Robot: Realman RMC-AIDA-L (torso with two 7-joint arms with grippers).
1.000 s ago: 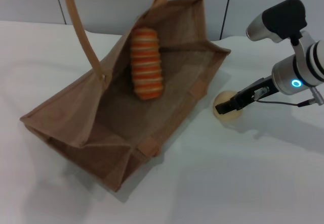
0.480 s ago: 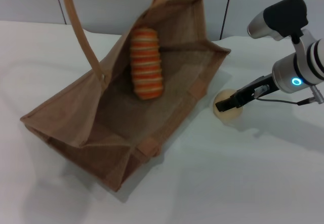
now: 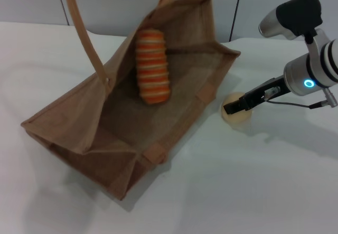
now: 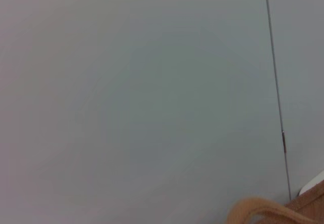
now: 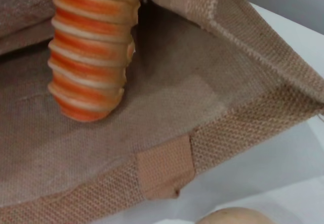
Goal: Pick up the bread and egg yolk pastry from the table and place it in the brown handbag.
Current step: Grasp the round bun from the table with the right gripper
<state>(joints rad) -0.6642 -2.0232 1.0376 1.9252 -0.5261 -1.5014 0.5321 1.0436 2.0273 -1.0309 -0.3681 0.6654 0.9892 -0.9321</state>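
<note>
The bread (image 3: 153, 67), a cream loaf with orange stripes, lies inside the brown handbag (image 3: 95, 118), which lies open on its side on the white table. The bread also shows in the right wrist view (image 5: 91, 47), with the bag's near wall (image 5: 243, 128) in front of it. The egg yolk pastry (image 3: 240, 119), a small pale tan dome, is just outside the bag's right edge. My right gripper (image 3: 232, 108) is shut on the pastry, with a dark finger across its top. The pastry's top edge shows in the right wrist view (image 5: 235, 217). My left gripper is out of view.
The bag's long tan handles (image 3: 84, 33) rise at the back left; one handle shows in the left wrist view (image 4: 258, 208) against a grey wall. The white table (image 3: 237, 192) extends in front of the bag and to its right.
My right gripper and the pastry have shifted slightly up and left, toward the bag's edge. The bag and the bread have not moved.
</note>
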